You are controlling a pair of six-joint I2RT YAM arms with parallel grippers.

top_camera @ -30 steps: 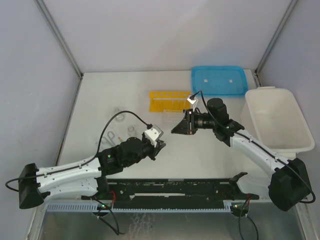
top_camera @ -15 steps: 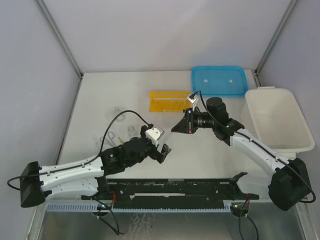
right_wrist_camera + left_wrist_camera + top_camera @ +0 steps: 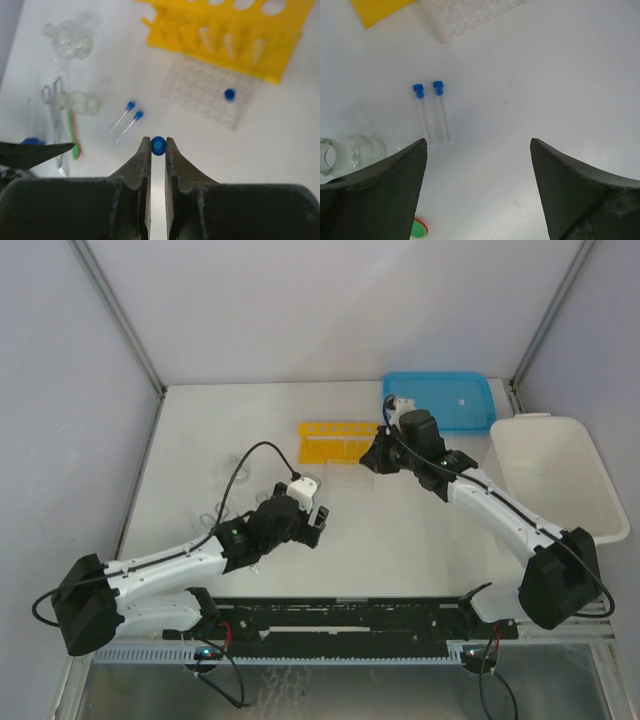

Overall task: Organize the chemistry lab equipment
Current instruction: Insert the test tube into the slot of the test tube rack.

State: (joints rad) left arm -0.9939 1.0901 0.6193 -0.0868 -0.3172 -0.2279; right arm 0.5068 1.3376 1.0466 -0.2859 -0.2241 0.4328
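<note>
The step in hand looks like loading tubes into the rack. The right hand (image 3: 158,146) is clamped on a small blue-capped tube (image 3: 158,145), seen end-on so that only its cap shows between the fingers. In the top view this hand (image 3: 372,456) hangs just beside the yellow tube rack (image 3: 340,440), which stands toward the far edge of the desk (image 3: 200,430), near its middle. The rack (image 3: 235,35) seems to hold three tubes already, though the wrist view is soft there. Just nearer than the rack lies a clear well plate (image 3: 207,92) with another blue cap (image 3: 230,94) resting on it.

The left hand (image 3: 477,187) has its fingers wide apart and holds nothing. It hovers over two loose blue-capped tubes (image 3: 432,112) lying side by side on the bare desk, caps toward the far edge. Toward the left edge lie the glass vessels (image 3: 70,40), the thin metal tongs (image 3: 52,107) and the green-tipped stick (image 3: 73,131).

The next move for the right arm probably calls for standing its tube upright, lining it up over a free hole in the rack and lowering it before the fingers part. The left arm would then need to descend over one of the loose tubes, straddling only that one, since the pair lie close together.
</note>
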